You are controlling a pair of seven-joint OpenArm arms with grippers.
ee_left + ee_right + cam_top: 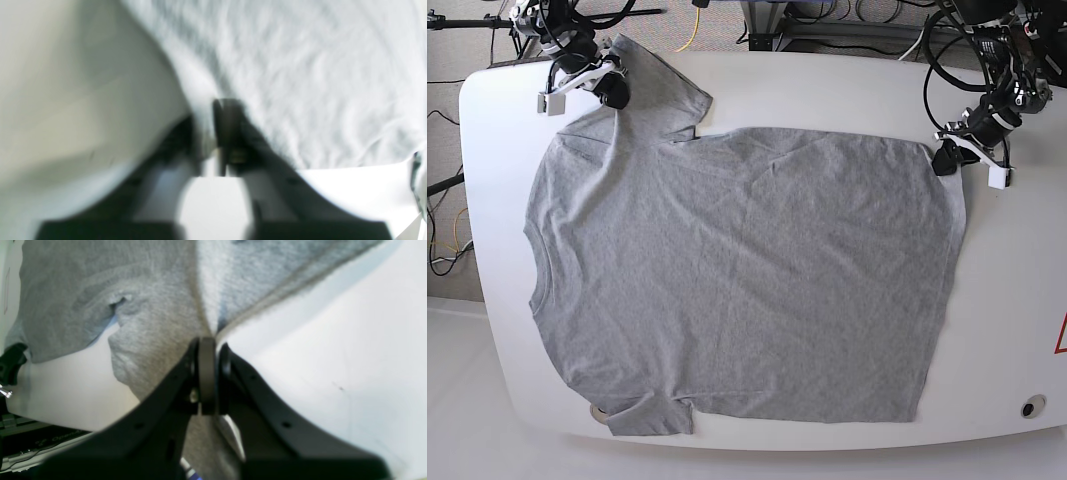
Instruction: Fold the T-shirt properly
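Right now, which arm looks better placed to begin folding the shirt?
Neither alone, probably. The right gripper pinches the T-shirt at a sleeve; the left gripper is shut on the hem corner. Both grip the same edge.

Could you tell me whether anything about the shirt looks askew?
Mostly flat, but the T-shirt has its near sleeve sticking out toward the table edge, and creases run between the two shut grippers.
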